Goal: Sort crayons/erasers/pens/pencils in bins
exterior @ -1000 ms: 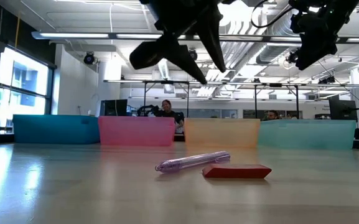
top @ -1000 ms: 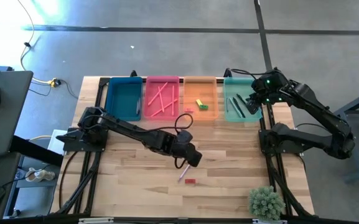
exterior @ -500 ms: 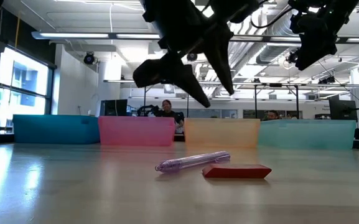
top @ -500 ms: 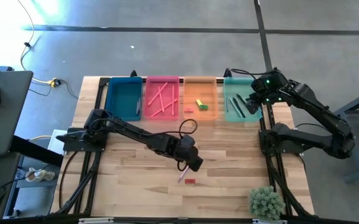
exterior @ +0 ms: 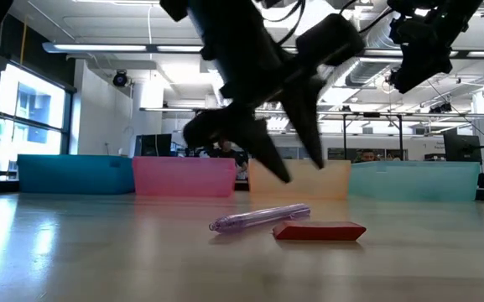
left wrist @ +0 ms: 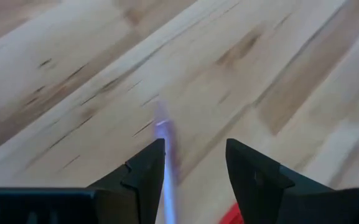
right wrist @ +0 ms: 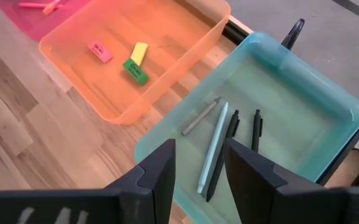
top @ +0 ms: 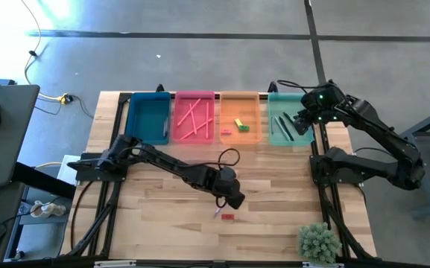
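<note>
The left tool [top: 230, 197] hung low over the middle of the wooden tabletop [top: 155, 212], its fingers [left wrist: 145, 171] spread apart and holding nothing, above the far end of a translucent lilac pen [exterior: 259, 218] lying flat below. A red eraser [exterior: 320, 231] lay just beside that pen. The right tool [top: 302, 121] hovered over the mint-green bin [right wrist: 291, 118], fingers parted and empty; grey, pale blue and black pens [right wrist: 219, 149] lay inside. The orange bin [right wrist: 167, 50] held pink, yellow and green erasers [right wrist: 132, 62]. Pink pencils [top: 194, 119] lay crossed in the pink-red bin [top: 177, 128], beside the teal-blue bin [top: 134, 123]
</note>
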Robot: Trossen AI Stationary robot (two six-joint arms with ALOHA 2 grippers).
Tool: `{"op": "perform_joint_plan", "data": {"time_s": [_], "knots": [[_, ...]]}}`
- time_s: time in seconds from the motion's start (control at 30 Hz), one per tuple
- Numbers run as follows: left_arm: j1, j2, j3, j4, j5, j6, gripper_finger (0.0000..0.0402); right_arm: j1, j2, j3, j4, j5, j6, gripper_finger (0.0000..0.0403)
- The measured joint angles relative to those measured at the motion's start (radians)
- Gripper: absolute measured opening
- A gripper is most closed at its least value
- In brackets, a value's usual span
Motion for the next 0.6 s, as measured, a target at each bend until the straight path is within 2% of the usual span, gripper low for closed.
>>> {"op": "perform_joint_plan", "data": {"time_s": [0.6], "knots": [[-0.008,0.074,0.003,-0.044,0.008,0.018,0.0156,0.0,0.0,0.0,0.015,0.0,-0.002,0.0128]]}}
